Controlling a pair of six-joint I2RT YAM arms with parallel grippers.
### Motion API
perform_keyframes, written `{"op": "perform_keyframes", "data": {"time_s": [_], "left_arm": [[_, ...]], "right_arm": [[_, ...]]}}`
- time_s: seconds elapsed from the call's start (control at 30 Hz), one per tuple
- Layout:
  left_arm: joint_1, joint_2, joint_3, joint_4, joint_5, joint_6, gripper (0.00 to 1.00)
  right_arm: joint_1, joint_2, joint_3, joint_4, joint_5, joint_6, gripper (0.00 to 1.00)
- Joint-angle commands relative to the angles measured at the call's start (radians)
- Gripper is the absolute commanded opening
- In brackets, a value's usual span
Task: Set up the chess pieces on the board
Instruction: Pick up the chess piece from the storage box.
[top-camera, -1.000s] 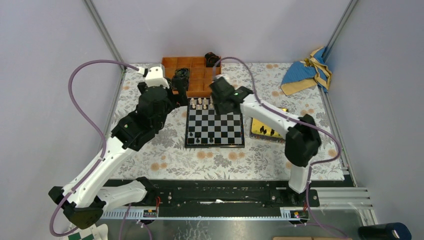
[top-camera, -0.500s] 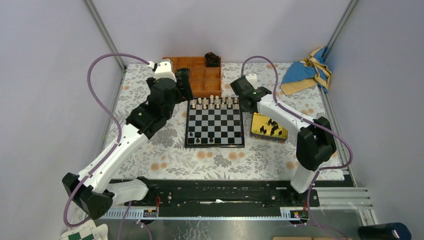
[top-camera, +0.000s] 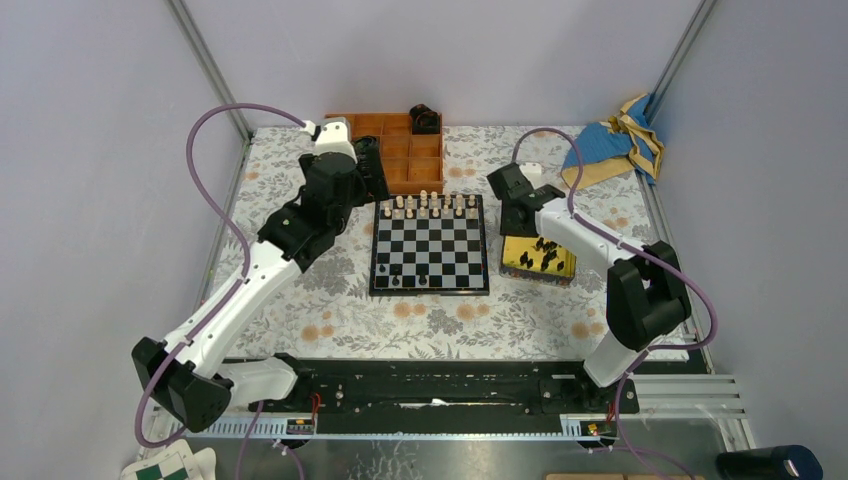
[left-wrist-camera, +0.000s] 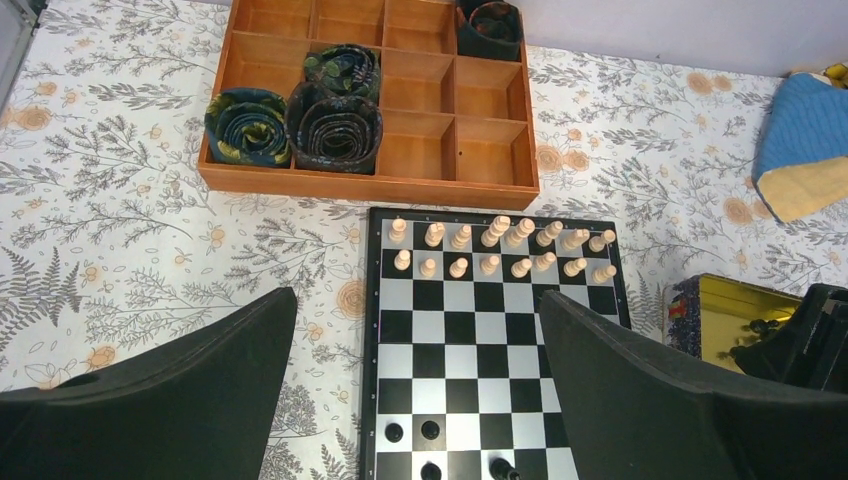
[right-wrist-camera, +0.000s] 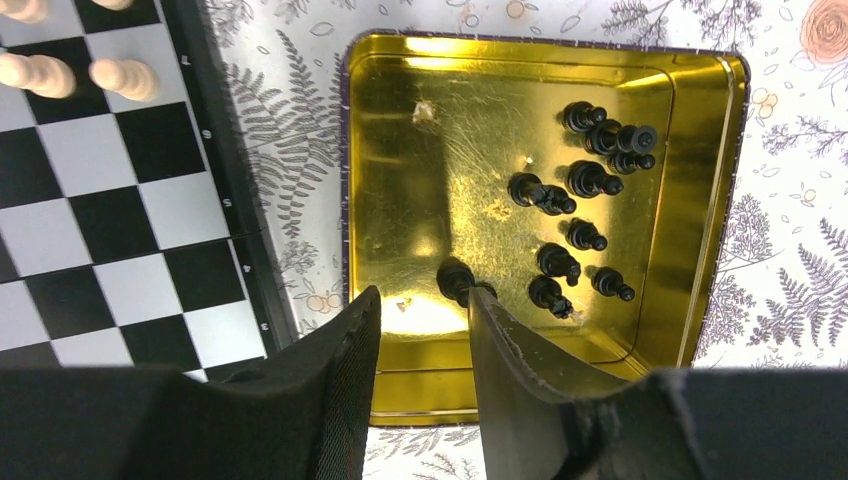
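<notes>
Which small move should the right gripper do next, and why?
Probably it should ease down and close the right gripper on the black piece at its fingertips, in the gold tin. The jaws stand apart around that spot with nothing held. Only a few black chessmen stand on the board, so more seem to be needed.

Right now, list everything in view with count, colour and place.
floral cloth: one, white patterned, covers table
board: one, black and silvery-white, centre of floral cloth
tin: one, gold, right of board
black chess pieces on board: four, near rows
black chess pieces in tin: about twelve
cream chessmen: sixteen, two far rows of board
tray: one, orange-brown wood, beyond board
rolls: four, dark, in tray compartments
rag: one, blue and yellow, far right corner
left pincer: open, raised near tray
right pincer: open, over tin
</notes>
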Motion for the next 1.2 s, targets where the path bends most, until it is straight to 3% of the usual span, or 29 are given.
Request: {"op": "perform_keyframes", "data": {"time_s": [0.0, 1.17], "left_arm": [[0.011, 0.010, 0.011, 0.045, 0.019, -0.008, 0.99], [0.019, 0.064, 0.021, 0.030, 0.046, -0.018, 0.99]], "right_arm": [[-0.028, -0.040, -0.034, 0.042, -0.029, 0.036, 0.44], [-0.084, 0.012, -0.134, 0.088, -0.119, 0.062, 0.42]]}}
